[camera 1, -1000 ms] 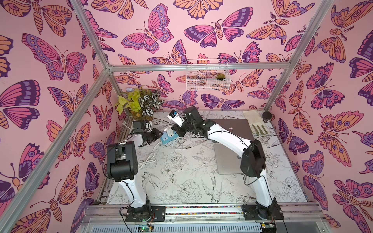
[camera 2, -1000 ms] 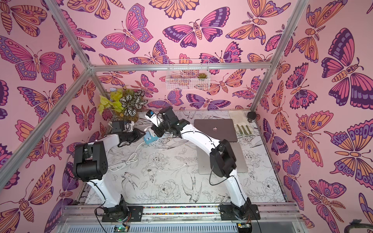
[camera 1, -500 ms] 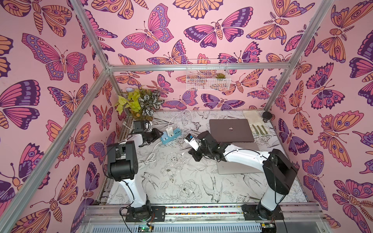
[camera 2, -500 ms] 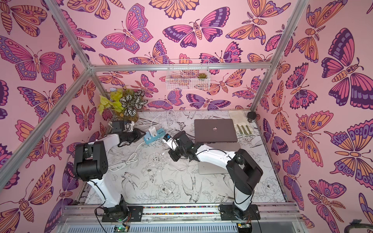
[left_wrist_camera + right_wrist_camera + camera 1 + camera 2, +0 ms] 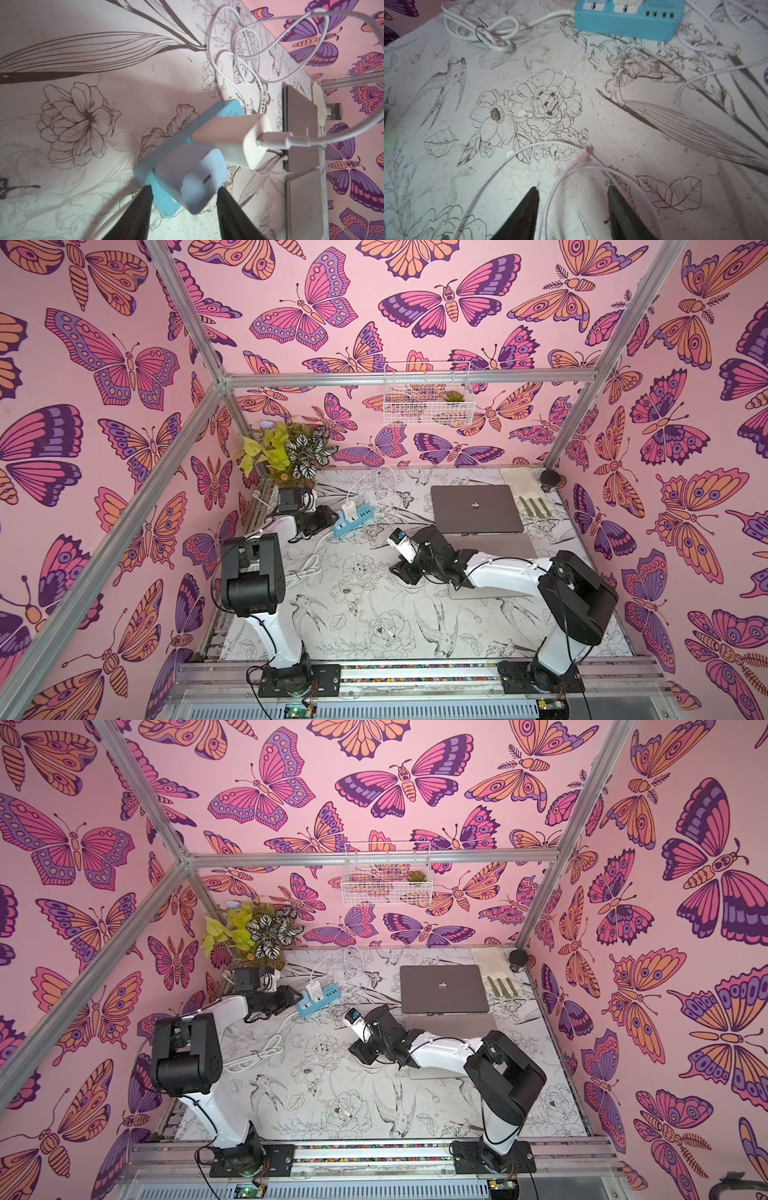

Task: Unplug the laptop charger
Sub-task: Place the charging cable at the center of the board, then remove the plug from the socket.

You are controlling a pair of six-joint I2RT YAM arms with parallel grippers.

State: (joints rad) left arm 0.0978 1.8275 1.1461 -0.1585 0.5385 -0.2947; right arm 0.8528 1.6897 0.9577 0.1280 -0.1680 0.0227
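Right end effector (image 5: 573, 188), spread, sits over the loose charger cable (image 5: 579, 161) on the surface (image 5: 612, 124). Far left, left end effector (image 5: 184, 187) is spread astride the blue power strip (image 5: 180, 133).

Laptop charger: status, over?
Right gripper open over slack cable. Left gripper straddles power strip end, grip unclear. Cable plug free on table; both adapters seated in strip.

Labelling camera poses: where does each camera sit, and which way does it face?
Top views: high behind the robot, looking down at the table; left arm, right arm show.
Left wrist: on left arm, facing the blue power strip; left end effector shows.
Right wrist: on right arm, facing a loose cable; right end effector shows.
Shared: both wrist views show that strip.
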